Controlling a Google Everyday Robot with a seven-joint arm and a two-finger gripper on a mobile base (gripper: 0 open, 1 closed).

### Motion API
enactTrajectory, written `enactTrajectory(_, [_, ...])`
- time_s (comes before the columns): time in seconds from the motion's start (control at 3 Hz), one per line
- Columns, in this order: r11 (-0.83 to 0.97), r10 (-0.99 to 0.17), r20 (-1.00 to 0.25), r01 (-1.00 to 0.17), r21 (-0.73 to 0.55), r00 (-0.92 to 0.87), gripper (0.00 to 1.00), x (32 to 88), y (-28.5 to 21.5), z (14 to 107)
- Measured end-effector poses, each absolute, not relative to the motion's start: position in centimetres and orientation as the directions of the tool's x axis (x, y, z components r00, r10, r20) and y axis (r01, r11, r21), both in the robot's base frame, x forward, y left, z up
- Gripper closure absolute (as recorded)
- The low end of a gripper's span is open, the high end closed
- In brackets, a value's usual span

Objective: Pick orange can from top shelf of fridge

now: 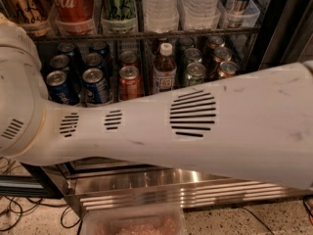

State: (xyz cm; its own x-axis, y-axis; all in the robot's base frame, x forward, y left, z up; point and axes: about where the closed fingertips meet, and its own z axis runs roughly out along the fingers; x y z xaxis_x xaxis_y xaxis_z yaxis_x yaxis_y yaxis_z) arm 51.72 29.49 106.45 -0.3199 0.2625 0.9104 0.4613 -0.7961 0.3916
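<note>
The orange can (pixel 18 5), copper-orange with dark script lettering, stands at the far left of the top shelf (pixel 195 34) of the fridge (pixel 171 190), cut off by the upper edge of the view. A red Coca-Cola can (pixel 73 4) stands right of it. My white arm (pixel 195 131) crosses the whole view in front of the lower rack. My gripper is out of view.
A green can (pixel 120 4), water bottles (pixel 159 6) and a blue-silver can in a clear tray (pixel 239 4) share the top shelf. Below stand short cans (pixel 95 84) and a small bottle (pixel 165 70). Cables (pixel 14 214) lie on the floor at left. A clear container (pixel 132 222) sits at the bottom.
</note>
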Motion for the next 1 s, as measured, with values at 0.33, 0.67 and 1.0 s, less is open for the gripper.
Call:
enactTrajectory(0.33, [-0.801, 0.272, 0.896, 0.434, 0.413, -0.352, 0.89, 51.54, 29.42, 106.56])
enactTrajectory(0.67, [-0.822, 0.254, 0.893, 0.403, 0.402, -0.373, 0.68, 51.43, 28.92, 106.76])
enactTrajectory(1.0, [-0.846, 0.226, 0.893, 0.376, 0.378, -0.389, 0.48, 51.48, 28.43, 107.04])
